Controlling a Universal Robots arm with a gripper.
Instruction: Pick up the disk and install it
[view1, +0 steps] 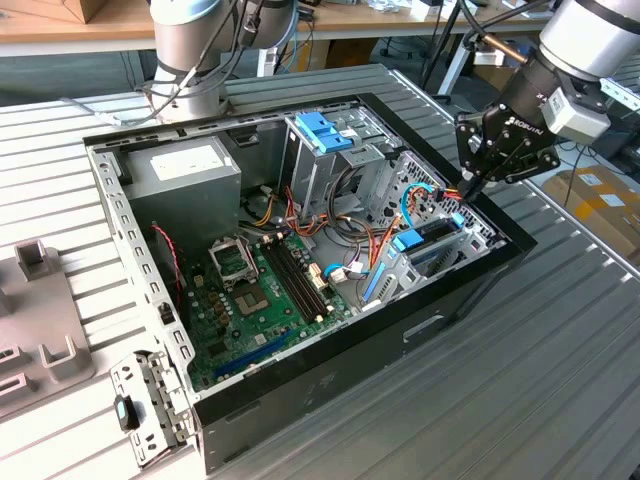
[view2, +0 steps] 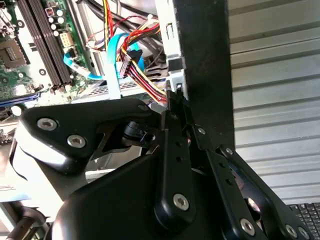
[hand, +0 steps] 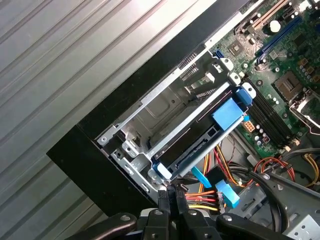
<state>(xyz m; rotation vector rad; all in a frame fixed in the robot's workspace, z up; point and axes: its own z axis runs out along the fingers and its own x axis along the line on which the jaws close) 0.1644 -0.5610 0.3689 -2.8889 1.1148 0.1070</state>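
Note:
The disk (hand: 197, 137), a dark flat drive in a bright blue carrier with a blue end tab, lies inside the metal bay (hand: 150, 112) at the corner of the open computer case. The exterior view has the disk (view1: 430, 238) at the case's right side. My gripper (view1: 468, 192) hangs just above the case's right rim, beside the bay's end. The gripper (hand: 169, 194) has its two thin fingers closed on a cable connector. A bundle of red and yellow wires (view2: 150, 85) runs right up to the gripper (view2: 175, 97).
The black case (view1: 330, 385) lies open on a slatted metal table, holding a motherboard (view1: 265, 290) and a grey power supply (view1: 180, 175). A tall grey cage with a light-blue bracket (view1: 322, 130) stands at the back. Blue cables (view2: 116, 65) cross near the bay. Grey fixtures (view1: 40, 320) sit at the exterior view's left.

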